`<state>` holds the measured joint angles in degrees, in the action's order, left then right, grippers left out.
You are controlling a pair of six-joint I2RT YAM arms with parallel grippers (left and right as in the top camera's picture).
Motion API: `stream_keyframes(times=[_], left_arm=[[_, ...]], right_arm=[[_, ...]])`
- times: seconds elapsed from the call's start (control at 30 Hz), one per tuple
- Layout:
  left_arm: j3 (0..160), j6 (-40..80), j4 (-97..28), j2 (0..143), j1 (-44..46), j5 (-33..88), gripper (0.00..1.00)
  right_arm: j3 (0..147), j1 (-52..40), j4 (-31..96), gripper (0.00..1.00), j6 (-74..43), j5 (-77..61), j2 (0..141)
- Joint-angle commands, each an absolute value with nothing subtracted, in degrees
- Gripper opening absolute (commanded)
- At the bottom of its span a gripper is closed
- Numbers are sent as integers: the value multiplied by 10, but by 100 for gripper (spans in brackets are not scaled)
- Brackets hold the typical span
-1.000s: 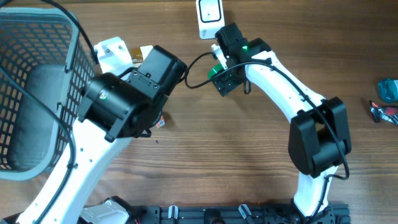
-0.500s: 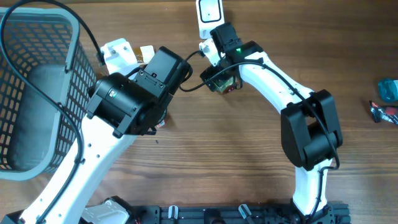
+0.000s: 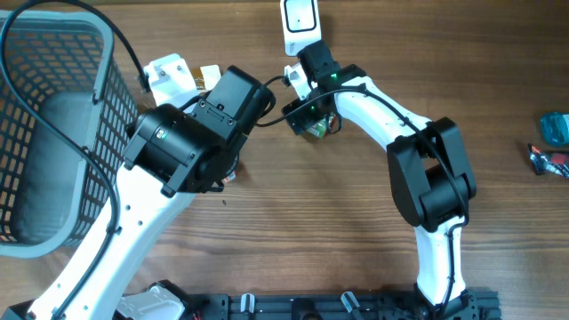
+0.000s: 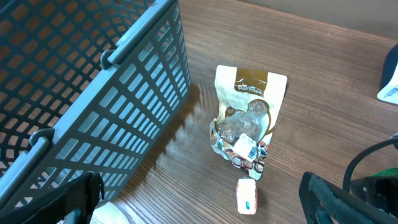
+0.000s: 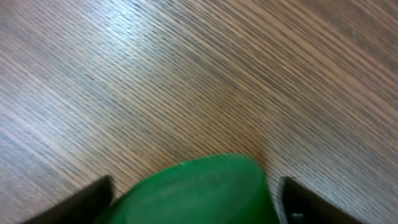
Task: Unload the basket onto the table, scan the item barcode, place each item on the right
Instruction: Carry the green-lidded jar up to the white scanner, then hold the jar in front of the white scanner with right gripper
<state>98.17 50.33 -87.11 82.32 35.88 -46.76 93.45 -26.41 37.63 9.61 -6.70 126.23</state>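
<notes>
The item (image 5: 199, 193) is a green-topped thing that fills the bottom of the right wrist view. My right gripper (image 5: 202, 199) stands open around it, with one finger on each side. A strip of table shows between the item and the right-hand finger. From overhead, the right gripper (image 3: 310, 118) hangs over the item (image 3: 318, 126), just below the white scanner (image 3: 300, 22) at the table's far edge. My left gripper (image 4: 202, 190) is open and empty, high above a tan snack pouch (image 4: 249, 115) and a small white-and-red packet (image 4: 247, 196).
A grey mesh basket (image 3: 44, 133) fills the left side, and its wall (image 4: 118, 106) runs close by the left gripper. A blue item (image 3: 555, 127) and a dark wrapper (image 3: 547, 160) lie at the far right. A black cable (image 3: 276, 111) loops between the two arms.
The right arm has swung left, bringing its gripper down over the green item below the scanner. Its jaws have narrowed around it. The left arm shifted slightly right early on, then held still.
</notes>
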Motion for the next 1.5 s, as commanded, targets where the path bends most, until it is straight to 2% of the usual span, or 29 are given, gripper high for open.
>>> stream_keyframes(times=[0.0, 0.1, 0.2, 0.3, 0.4, 0.63, 0.7, 0.73, 0.9, 0.97, 1.1, 1.3, 1.47], left_arm=[[978, 517, -870, 823, 357, -481, 100], [978, 517, -870, 823, 357, -481, 100], [978, 517, -870, 826, 357, -481, 100], [978, 517, -868, 833, 357, -481, 100], [966, 517, -856, 838, 357, -481, 100], [928, 517, -848, 840, 357, -511, 100], [928, 517, -846, 840, 355, -541, 100], [928, 519, -846, 840, 347, -550, 100], [928, 547, -846, 840, 251, -538, 100], [928, 549, -835, 839, 185, -496, 100], [928, 549, -818, 840, 132, -469, 100], [928, 549, -816, 840, 128, -460, 100], [928, 549, -817, 840, 128, -395, 100]], right_arm=[[931, -265, 391, 72, 136, -32, 1268], [932, -265, 397, 69, 150, -19, 1268], [942, -265, 409, 62, 150, -21, 1268], [966, -265, 441, 59, 150, -57, 1267], [1006, -265, 471, 58, 143, -137, 1264], [1085, -263, 559, 59, 88, -227, 1255], [1105, -254, 596, 55, 88, -271, 1244], [1115, -246, 616, 52, 87, -288, 1239], [1125, -202, 651, 53, 58, -354, 1206], [1125, -172, 655, 53, 37, -390, 1184], [1125, -139, 653, 53, 9, -454, 1145], [1125, -134, 628, 53, 13, -401, 1129], [1124, -138, 505, 52, 15, -151, 1129]])
